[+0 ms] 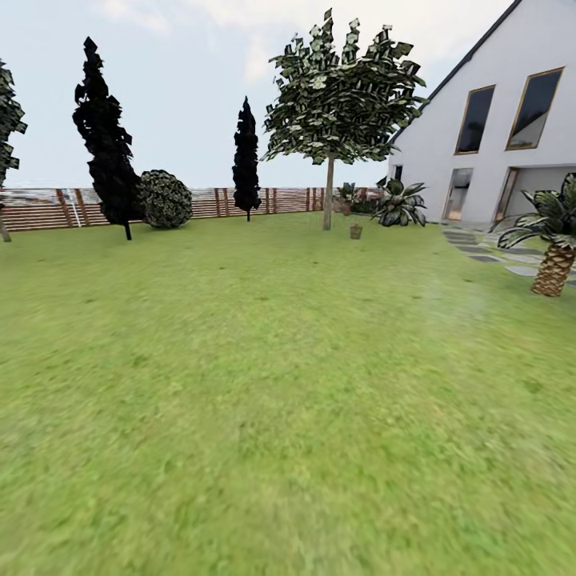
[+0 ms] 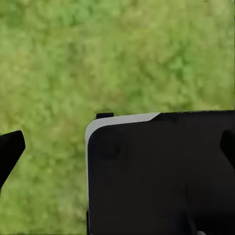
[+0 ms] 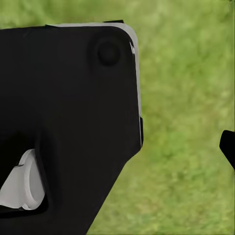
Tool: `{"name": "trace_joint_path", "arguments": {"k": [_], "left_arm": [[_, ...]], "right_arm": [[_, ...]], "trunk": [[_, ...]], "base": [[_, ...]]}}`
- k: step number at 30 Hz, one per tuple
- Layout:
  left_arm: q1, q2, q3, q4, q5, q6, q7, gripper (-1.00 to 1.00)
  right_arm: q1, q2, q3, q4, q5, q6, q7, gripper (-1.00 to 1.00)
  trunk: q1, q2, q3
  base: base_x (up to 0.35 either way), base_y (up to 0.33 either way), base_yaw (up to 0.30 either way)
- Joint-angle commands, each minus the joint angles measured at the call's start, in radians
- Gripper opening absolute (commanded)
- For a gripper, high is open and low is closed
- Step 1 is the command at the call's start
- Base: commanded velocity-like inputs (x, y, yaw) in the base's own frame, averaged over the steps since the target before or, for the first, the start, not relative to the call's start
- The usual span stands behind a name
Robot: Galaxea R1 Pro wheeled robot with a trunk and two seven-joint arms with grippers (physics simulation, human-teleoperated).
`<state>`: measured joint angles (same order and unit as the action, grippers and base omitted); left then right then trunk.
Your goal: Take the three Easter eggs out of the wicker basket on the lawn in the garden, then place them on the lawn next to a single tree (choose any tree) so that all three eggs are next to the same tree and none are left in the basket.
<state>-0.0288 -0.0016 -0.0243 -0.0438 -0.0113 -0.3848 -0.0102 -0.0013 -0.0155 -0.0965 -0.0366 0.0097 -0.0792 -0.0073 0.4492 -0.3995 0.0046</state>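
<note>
Left jaws: your left gripper (image 2: 117,147) shows two dark fingertips (image 2: 10,149) at opposite edges of the left wrist view, standing wide apart with nothing between them.
Right jaws: of your right gripper, one dark fingertip (image 3: 228,147) shows at the edge of the right wrist view; whether the jaws are apart or together cannot be told.
Robot body: a black panel with a pale grey rim (image 2: 161,176) lies under your left gripper; a like black panel (image 3: 68,112) with a grey-white part (image 3: 22,188) lies beside the right fingertip.
Ground under the grippers: mottled green grass in both wrist views.
Lawn (image 1: 264,400): wide and flat, running from your feet to the fence.
Wicker basket (image 1: 355,231): small and brownish, standing on the grass far ahead, just beside the tree's foot on its right; too small to tell what it holds.
Tree (image 1: 329,192): pale bare trunk, blocky green canopy, far ahead and right of centre.
Cypress-like trees: one tall and dark at far left (image 1: 108,144), one smaller near centre (image 1: 246,160).
Round shrub (image 1: 165,199): beside the tall cypress, against the fence.
Fence (image 1: 48,208): brown horizontal slats along the far edge.
House (image 1: 496,160): white, dark windows, at right.
Stepping stones (image 1: 480,248): grey, before the house.
Palm-like plants: one by the house corner (image 1: 400,204), one at the right edge (image 1: 556,240).
</note>
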Motion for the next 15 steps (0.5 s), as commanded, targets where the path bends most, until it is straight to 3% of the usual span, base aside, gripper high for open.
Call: {"name": "trace_joint_path", "arguments": {"k": [1,15], "left_arm": [[0.000,0.000,-0.002,0.001,-0.001,-0.003,0.000,1.00],[0.000,0.000,-0.002,0.001,-0.001,-0.003,0.000,1.00]], "right_arm": [[0.000,0.000,-0.007,0.001,0.001,-0.004,0.000,1.00],[0.000,0.000,-0.008,0.000,0.001,-0.004,0.000,1.00]], "trunk": [[0.001,0.000,0.000],[0.001,0.000,0.000]], "base": [[0.267,0.000,0.000],[0.264,0.000,0.000]]}}
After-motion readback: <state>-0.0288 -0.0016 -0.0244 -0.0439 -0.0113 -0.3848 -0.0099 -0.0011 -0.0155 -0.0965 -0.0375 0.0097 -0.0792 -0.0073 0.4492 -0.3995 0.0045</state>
